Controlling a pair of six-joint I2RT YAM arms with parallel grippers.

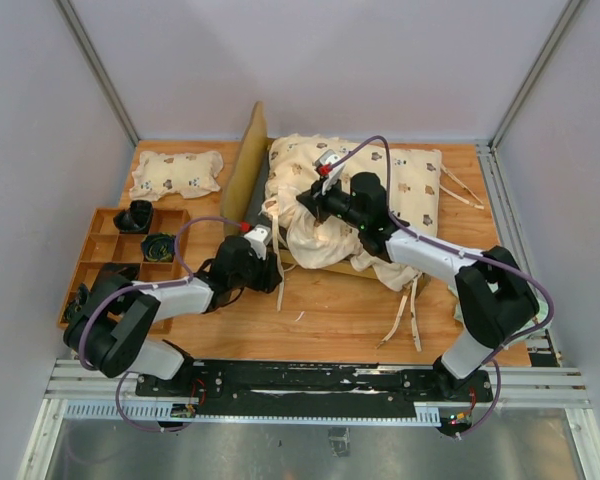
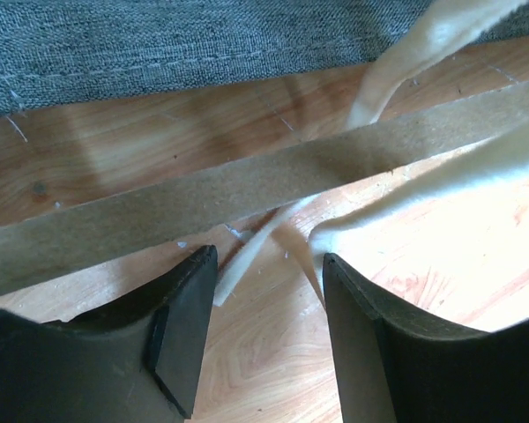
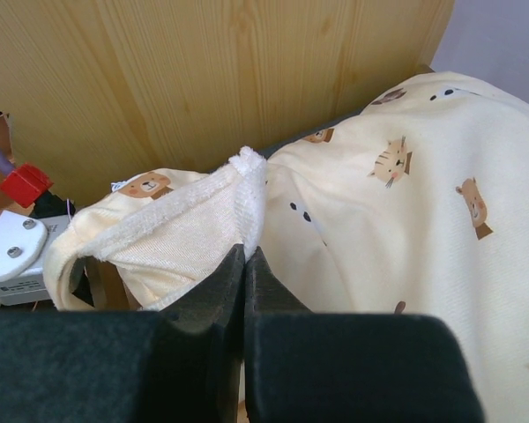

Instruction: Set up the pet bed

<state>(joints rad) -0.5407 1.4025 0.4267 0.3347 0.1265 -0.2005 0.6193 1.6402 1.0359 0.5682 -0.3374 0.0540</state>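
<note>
Nearest the arm bases, loose cream ties (image 1: 405, 318) trail across the wooden table (image 1: 330, 310). The left gripper (image 2: 269, 295) sits low at the near-left edge of the pet bed (image 1: 248, 175). Its jaws stand apart and grip nothing, with only a thin tie end lying on the table between them. Just ahead run the low side rail (image 2: 247, 185) and the grey fabric base (image 2: 159, 44).

Further in, the right gripper (image 3: 247, 260) is closed tight on a folded edge of the cream bear-print quilt (image 3: 406, 176), close to the upright headboard (image 3: 229, 79). The quilt lies bunched over the bed, not spread flat.

A matching pillow (image 1: 175, 172) rests at the far left, well apart from the bed, beyond a wooden compartment tray (image 1: 102, 245).

The frame looks placed, but smoothing the quilt and adding the pillow appear left to do.
</note>
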